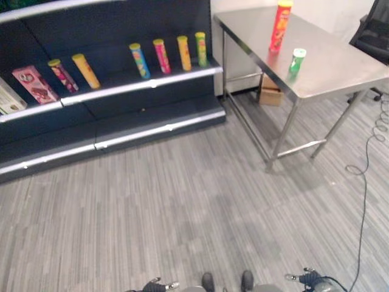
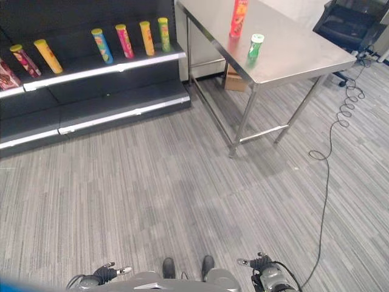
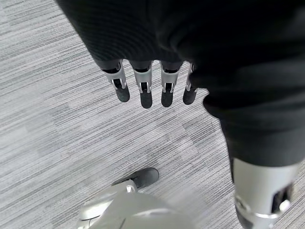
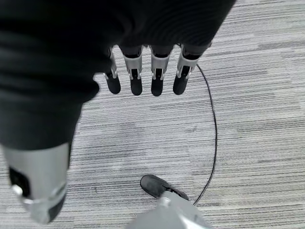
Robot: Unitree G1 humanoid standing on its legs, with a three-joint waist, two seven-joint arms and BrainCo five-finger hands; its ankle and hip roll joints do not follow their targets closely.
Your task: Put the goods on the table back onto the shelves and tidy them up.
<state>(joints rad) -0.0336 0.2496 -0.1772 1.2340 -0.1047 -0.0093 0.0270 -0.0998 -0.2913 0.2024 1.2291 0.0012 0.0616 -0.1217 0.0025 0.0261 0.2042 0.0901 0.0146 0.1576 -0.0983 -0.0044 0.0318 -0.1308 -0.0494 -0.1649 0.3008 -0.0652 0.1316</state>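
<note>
— Where are the goods that belong on the shelves?

— Two stand upright on the bare stainless-steel table (image 1: 340,67) at the far right: a tall red cylindrical snack can with a yellow lid (image 1: 280,25) near the table's far middle, and a short green can with a white lid (image 1: 296,61) nearer, set back from the table's near edge. They stand near each other but apart.

— And the shelves?

— The dark blue shelving unit (image 1: 152,121) runs along the far left. On its upper visible shelf four tall cans stand in a row at the right end: a blue one (image 1: 139,60), a pink one (image 1: 161,55), an orange one (image 1: 183,52) and a green-and-yellow one (image 1: 201,48). Further left are a yellow can (image 1: 86,70) and a dark red patterned can (image 1: 62,75), both leaning, then a pink box (image 1: 35,84) and the corner of a pale box (image 1: 8,98) at the edge. The lower shelf carries nothing I can make out.

— What about the hands?

— Both hang low over the grey striped carpet (image 1: 182,201), well apart from table and shelves. The left hand (image 3: 152,86) has its fingers straight, side by side, holding nothing. The right hand (image 4: 145,76) is the same: fingers extended in a row, thumb apart, nothing in it.

— Anything else around?

— A small cardboard box (image 1: 270,92) sits on the floor under the table's far side, and a black office chair (image 1: 374,36) stands at the far right beyond the table.
</note>
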